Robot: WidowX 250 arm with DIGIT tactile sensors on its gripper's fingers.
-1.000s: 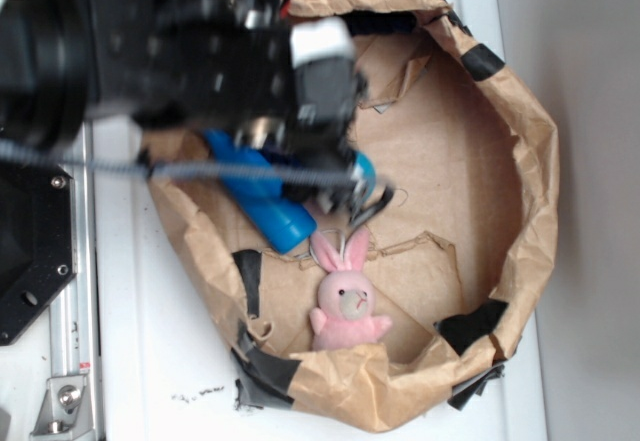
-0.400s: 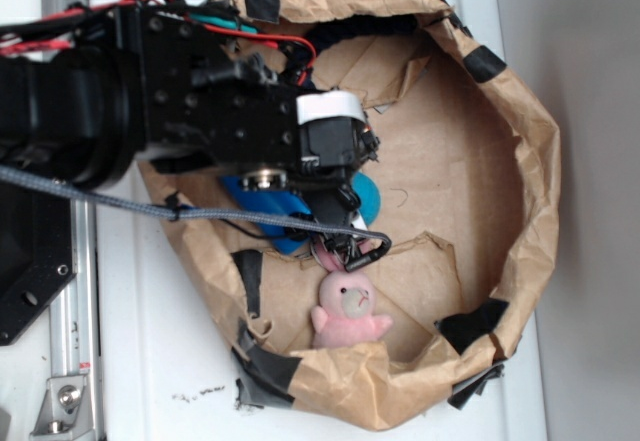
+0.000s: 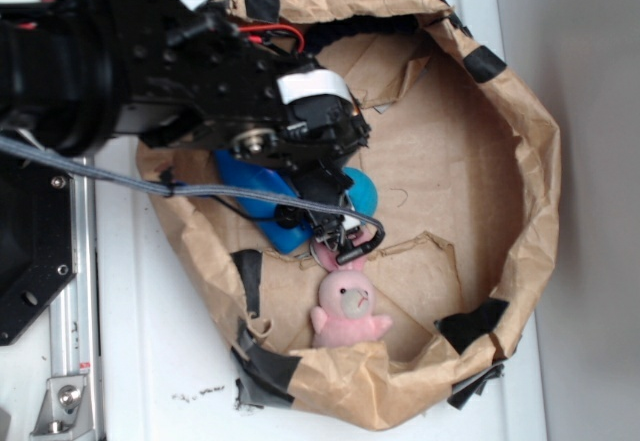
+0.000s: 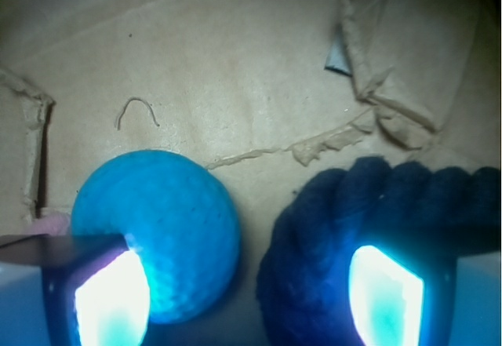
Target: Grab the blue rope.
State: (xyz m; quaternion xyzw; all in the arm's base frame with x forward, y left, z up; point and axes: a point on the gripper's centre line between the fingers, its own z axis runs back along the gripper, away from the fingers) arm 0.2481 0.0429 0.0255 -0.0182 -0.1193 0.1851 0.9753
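Found the thick dark navy twisted rope (image 4: pixel 345 220) bent into a fat curl at the lower right of the wrist view, lying on the brown paper floor and running partly under one glowing fingertip (image 4: pixel 384 291). Saw nothing clamped: jaws spread wide and released, with the rope's bend only partly inside the gap. Noted the round teal ball (image 4: pixel 157 220) just beside the rope, pressed up at the opposite fingertip (image 4: pixel 110 299). Compared with a second before: dropped lower into the crumpled brown paper bowl (image 3: pixel 530 161), swung and rolled at the wrist, and ended with the tips close over the ears of the pink plush bunny (image 3: pixel 345 311), past the bright blue plastic bottle (image 3: pixel 250 186). Took that as a descent still off-centre, with rope and ball both at the fingers. Judged a sideways shift toward the rope necessary before closing, or else risked pinching the ball or clipping only the cord's edge. Left the white counter (image 3: pixel 150 361) outside the bowl untouched.
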